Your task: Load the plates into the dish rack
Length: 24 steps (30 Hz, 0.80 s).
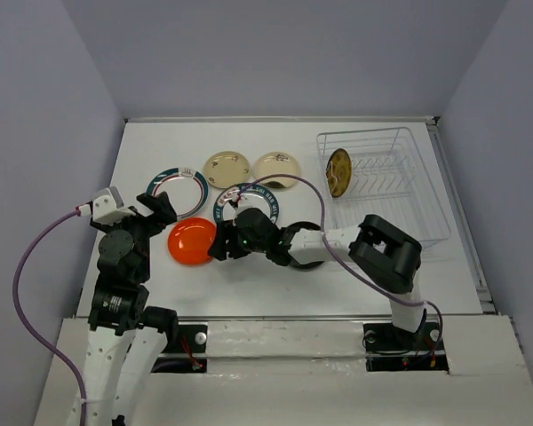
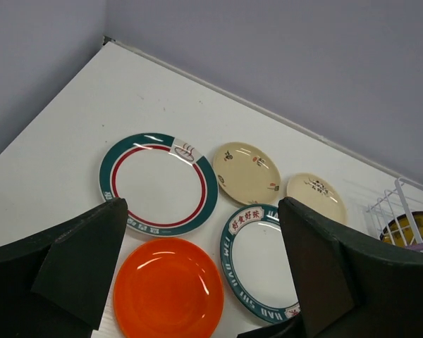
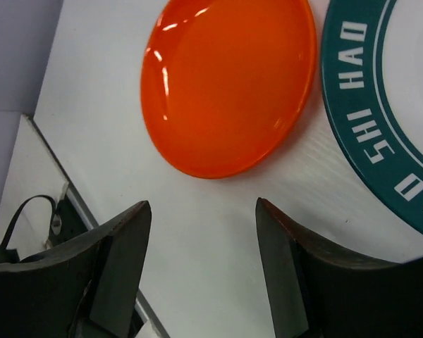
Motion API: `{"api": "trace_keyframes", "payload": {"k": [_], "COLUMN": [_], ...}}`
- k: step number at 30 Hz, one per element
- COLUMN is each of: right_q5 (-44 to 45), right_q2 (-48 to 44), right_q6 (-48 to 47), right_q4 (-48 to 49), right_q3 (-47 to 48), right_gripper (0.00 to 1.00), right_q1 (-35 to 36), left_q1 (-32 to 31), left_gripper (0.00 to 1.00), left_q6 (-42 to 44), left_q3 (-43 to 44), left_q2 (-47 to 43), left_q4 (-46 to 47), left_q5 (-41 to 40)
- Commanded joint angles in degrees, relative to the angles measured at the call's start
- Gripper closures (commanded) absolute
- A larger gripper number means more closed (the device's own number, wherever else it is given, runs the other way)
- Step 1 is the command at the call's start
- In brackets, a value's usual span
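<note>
An orange plate (image 1: 192, 240) lies flat at the front left of the table. Two teal-rimmed white plates (image 1: 179, 191) (image 1: 247, 204) and two cream-gold plates (image 1: 226, 169) (image 1: 277, 169) lie behind it. An amber plate (image 1: 339, 171) stands upright in the white wire dish rack (image 1: 382, 182). A black plate (image 1: 304, 231) lies mostly hidden under my right arm. My right gripper (image 1: 222, 244) is open and empty, low over the table by the orange plate's (image 3: 229, 84) near edge. My left gripper (image 1: 155, 211) is open and empty, above the orange plate's (image 2: 168, 289) left side.
The rack stands at the back right, near the right wall. Grey walls close the table at the back and both sides. The table's front edge (image 3: 77, 211) and a cable show at the left of my right wrist view.
</note>
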Motion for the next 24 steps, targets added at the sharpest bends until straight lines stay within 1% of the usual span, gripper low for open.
{"api": "trace_keyframes", "payload": {"k": [1, 3, 5, 9, 11, 13, 15, 16, 17, 19, 20, 23, 24], "right_q5": [0.4, 1.0, 1.0, 3.8, 4.5, 6.4, 8.9, 9.6, 9.8, 9.5, 9.1, 8.4, 9.0], "right_q2": [6.4, 8.3, 11.0, 14.0, 14.8, 15.8, 15.7, 15.4, 15.2, 14.2, 13.2, 6.8, 4.3], "right_q6": [9.9, 13.1, 15.4, 17.8, 18.7, 20.5, 21.8, 22.0, 21.9, 21.0, 18.9, 15.3, 12.0], "right_q4": [9.6, 11.3, 11.6, 12.8, 12.7, 12.8, 12.8, 13.2, 13.7, 15.2, 16.2, 16.3, 15.7], "right_q3": [2.9, 2.8, 3.3, 4.6, 5.1, 4.7, 3.7, 2.5, 1.9, -0.3, -1.5, -4.8, -7.5], "right_gripper": [0.36, 0.40, 0.41, 0.46, 0.50, 0.65, 0.76, 0.86, 0.91, 0.93, 0.93, 0.93, 0.93], "right_q1": [-0.3, 0.3, 0.3, 0.3, 0.3, 0.3, 0.3, 0.3, 0.3, 0.3, 0.3, 0.9, 0.9], "left_q1": [0.0, -0.9, -1.6, -3.0, -3.6, -4.1, -4.4, -4.5, -4.6, -5.0, -5.1, -5.2, -5.2], "left_gripper": [0.01, 0.01, 0.01, 0.01, 0.01, 0.01, 0.01, 0.01, 0.01, 0.01, 0.01, 0.01, 0.01], "left_q6": [-0.8, -0.6, -0.5, 0.1, 0.2, 0.4, 0.5, 0.5, 0.5, 0.8, 0.9, 1.0, 1.1], "left_q3": [2.1, 2.1, 1.9, 1.5, 1.4, 1.4, 1.5, 1.5, 1.5, 1.4, 1.4, 1.4, 1.4], "left_q2": [-2.1, -2.6, -2.8, -3.5, -3.9, -4.4, -4.5, -4.6, -4.6, -4.7, -4.7, -4.7, -4.7], "left_q4": [2.2, 2.5, 2.7, 3.5, 3.3, 3.2, 3.2, 3.3, 3.3, 3.5, 3.5, 3.6, 3.7], "left_q5": [-2.0, -1.3, -0.8, 1.8, 2.0, 1.7, 1.6, 1.7, 2.0, 2.7, 2.9, 3.0, 3.0]}}
